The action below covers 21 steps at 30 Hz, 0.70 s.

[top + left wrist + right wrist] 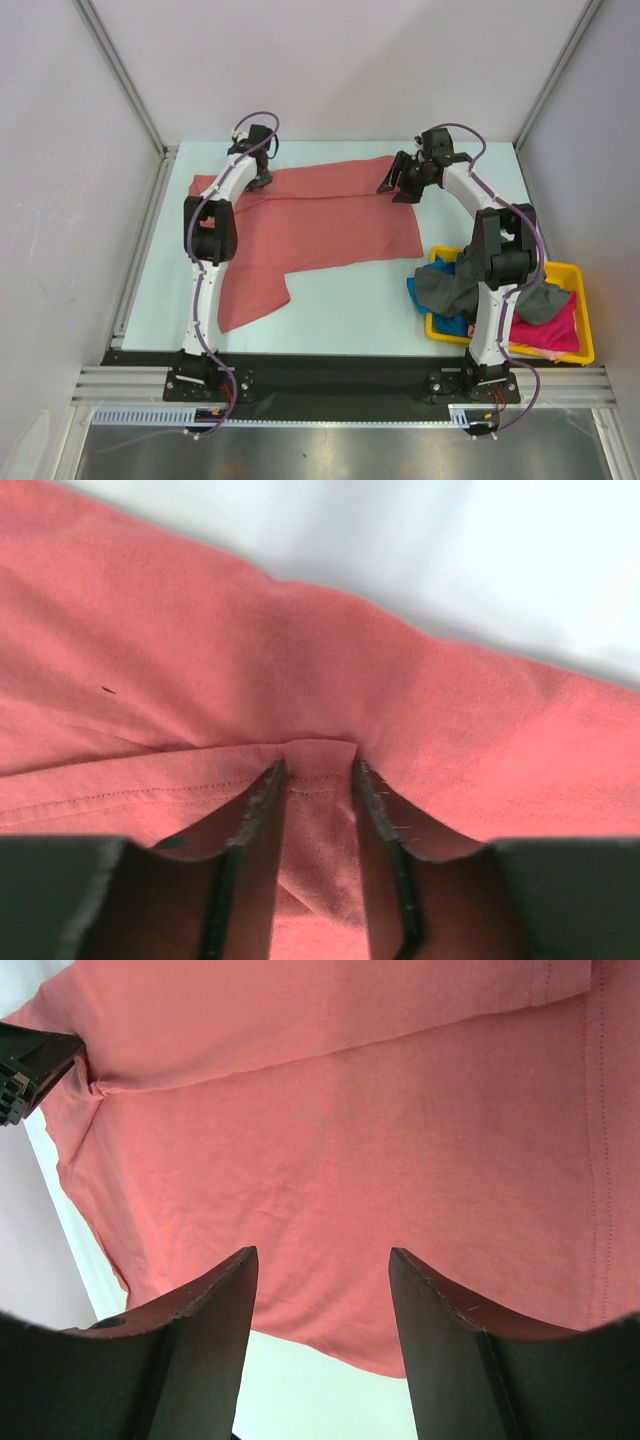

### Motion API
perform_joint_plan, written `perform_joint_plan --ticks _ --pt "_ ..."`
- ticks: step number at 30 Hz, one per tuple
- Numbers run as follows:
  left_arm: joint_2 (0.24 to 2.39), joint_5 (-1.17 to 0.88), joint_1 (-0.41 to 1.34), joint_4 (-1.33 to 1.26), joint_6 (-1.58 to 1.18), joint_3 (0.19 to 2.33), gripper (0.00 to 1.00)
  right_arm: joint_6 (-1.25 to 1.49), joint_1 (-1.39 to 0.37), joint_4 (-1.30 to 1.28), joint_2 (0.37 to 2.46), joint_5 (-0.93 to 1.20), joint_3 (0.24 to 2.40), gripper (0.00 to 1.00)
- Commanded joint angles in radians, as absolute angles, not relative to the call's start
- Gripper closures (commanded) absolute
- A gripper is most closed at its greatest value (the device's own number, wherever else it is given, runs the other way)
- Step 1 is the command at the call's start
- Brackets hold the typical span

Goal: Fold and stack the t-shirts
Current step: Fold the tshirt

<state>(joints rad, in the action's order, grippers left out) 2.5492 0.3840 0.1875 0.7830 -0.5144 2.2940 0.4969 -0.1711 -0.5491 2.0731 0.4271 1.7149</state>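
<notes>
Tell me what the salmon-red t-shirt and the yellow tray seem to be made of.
The salmon-red t-shirt looks like soft matte knit cloth, perhaps cotton jersey: it creases, drapes and shows stitched hems. The yellow tray looks like rigid plastic, smooth and evenly coloured: its straight rim holds its shape.

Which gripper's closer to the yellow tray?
Right. The right gripper hovers over the far right corner of the salmon-red t-shirt, beyond the yellow tray; the left gripper is at its far-left end.
</notes>
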Motion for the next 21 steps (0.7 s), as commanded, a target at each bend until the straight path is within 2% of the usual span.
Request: perform_joint_plan --ticks 1,5,9,10,13,21 --pt "2.530 0.353 0.187 0.755 -0.506 2.318 0.64 0.500 -0.178 -0.526 2.031 0.433 1.713 0.39" --pt "2.513 0.353 0.189 0.721 -0.499 2.304 0.68 0.500 -0.181 -0.531 2.031 0.431 1.710 0.39" --pt "2.507 0.353 0.189 0.709 -0.492 2.306 0.85 0.500 -0.186 -0.532 2.033 0.431 1.712 0.39" --pt "2.503 0.356 0.189 0.709 -0.492 2.304 0.92 0.502 -0.186 -0.532 2.034 0.433 1.713 0.39" --pt "2.487 0.367 0.189 0.709 -0.489 2.304 0.99 0.503 -0.187 -0.531 2.036 0.433 1.712 0.39" --pt "2.441 0.384 0.202 0.706 -0.476 2.298 1.00 0.509 -0.189 -0.522 2.043 0.436 1.713 0.40"
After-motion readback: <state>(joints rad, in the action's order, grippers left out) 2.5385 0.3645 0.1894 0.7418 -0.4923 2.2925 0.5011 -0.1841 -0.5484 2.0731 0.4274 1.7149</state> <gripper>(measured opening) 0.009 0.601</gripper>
